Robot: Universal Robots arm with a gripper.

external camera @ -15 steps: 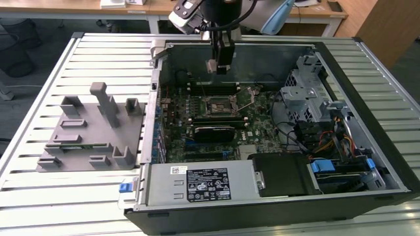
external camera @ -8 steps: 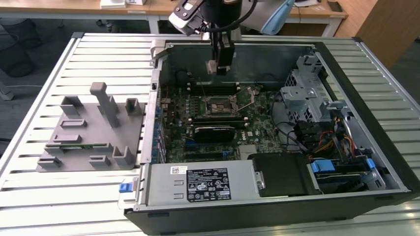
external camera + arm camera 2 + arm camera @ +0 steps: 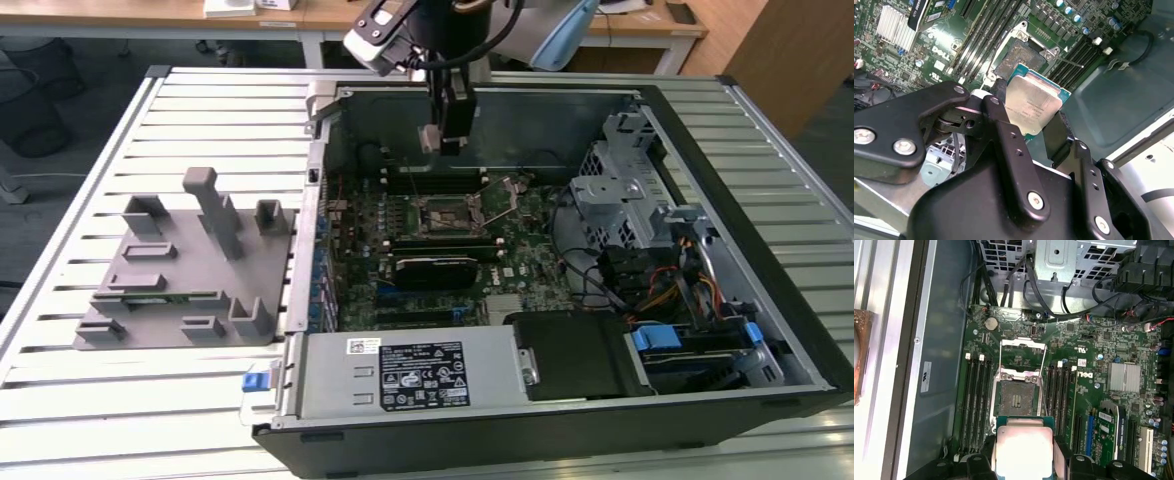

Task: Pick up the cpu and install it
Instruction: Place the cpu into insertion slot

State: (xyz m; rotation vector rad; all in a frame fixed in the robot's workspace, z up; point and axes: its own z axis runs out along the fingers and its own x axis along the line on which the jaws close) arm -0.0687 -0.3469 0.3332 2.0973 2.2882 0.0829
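Jaws of the gripper [image 3: 1030, 107] well apart, cpu [image 3: 1020, 447] pinched between them; near open socket [image 3: 1015, 399]

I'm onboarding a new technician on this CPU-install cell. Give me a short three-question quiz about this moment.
1. True or false: the gripper is holding the cpu.
2. The socket on the motherboard is: A) empty, with its frame open; B) covered by a fan; C) already filled by a chip.
3. Fill in: in the exterior view, the grey fixture stands on the exterior view's ___ of the computer case.
Key: 1 true; 2 A; 3 left.
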